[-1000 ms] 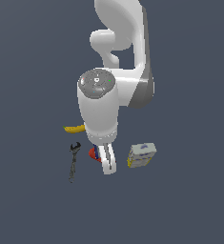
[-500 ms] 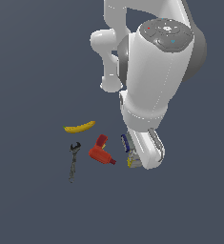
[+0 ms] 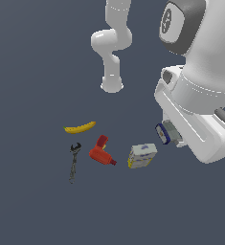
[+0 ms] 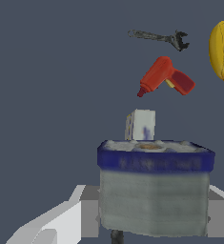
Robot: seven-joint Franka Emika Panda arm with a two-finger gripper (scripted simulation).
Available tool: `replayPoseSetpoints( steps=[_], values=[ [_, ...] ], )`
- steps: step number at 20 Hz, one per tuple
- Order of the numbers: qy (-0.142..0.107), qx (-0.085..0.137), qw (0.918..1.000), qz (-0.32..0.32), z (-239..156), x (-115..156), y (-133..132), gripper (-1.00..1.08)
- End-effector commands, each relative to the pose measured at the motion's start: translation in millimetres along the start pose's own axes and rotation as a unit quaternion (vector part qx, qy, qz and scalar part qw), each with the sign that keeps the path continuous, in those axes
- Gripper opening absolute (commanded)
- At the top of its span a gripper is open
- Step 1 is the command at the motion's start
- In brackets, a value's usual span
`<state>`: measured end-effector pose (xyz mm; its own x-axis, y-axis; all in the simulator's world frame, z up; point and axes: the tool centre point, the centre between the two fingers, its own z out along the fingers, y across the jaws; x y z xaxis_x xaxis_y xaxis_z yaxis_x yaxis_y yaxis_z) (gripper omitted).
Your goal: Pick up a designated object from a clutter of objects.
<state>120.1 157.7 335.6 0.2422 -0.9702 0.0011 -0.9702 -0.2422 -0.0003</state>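
The designated object (image 3: pixel 162 133), a chunky grey item with a dark blue rim, sits between the fingers of my gripper (image 3: pixel 168 133), which is shut on it. It hangs to the exterior view's right of the clutter. In the wrist view the designated object (image 4: pixel 154 188) fills the foreground, with a white finger (image 4: pixel 61 221) on one side and another at the opposite edge. The clutter on the floor holds a white-and-yellow box (image 3: pixel 142 156), a red power drill (image 3: pixel 101 153), a dark wrench (image 3: pixel 74 161) and a yellow banana (image 3: pixel 80 128).
The arm's base column (image 3: pixel 112 45) rises at the back of the scene. The wrist view shows the box (image 4: pixel 141 125), the drill (image 4: pixel 165 78), the wrench (image 4: pixel 158 37) and the banana (image 4: pixel 218 48) beyond the held item. Dark floor surrounds everything.
The arm has swung toward the exterior view's right, uncovering the drill and then the box. The blue-rimmed item has travelled with the gripper, away from the box.
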Motion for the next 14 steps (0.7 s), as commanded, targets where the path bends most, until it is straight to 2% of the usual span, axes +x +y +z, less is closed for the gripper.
replayPoseSetpoints(
  steps=[1, 7, 14],
  values=[
    [0.0, 0.0, 1.0, 0.001, -13.9, -15.7, -6.3, -1.0],
    [0.0, 0.0, 1.0, 0.0, -38.6, -44.6, -19.0, -1.0],
    [-0.001, 0.0, 1.0, 0.0, -54.4, -62.9, -27.8, -1.0]
  ],
)
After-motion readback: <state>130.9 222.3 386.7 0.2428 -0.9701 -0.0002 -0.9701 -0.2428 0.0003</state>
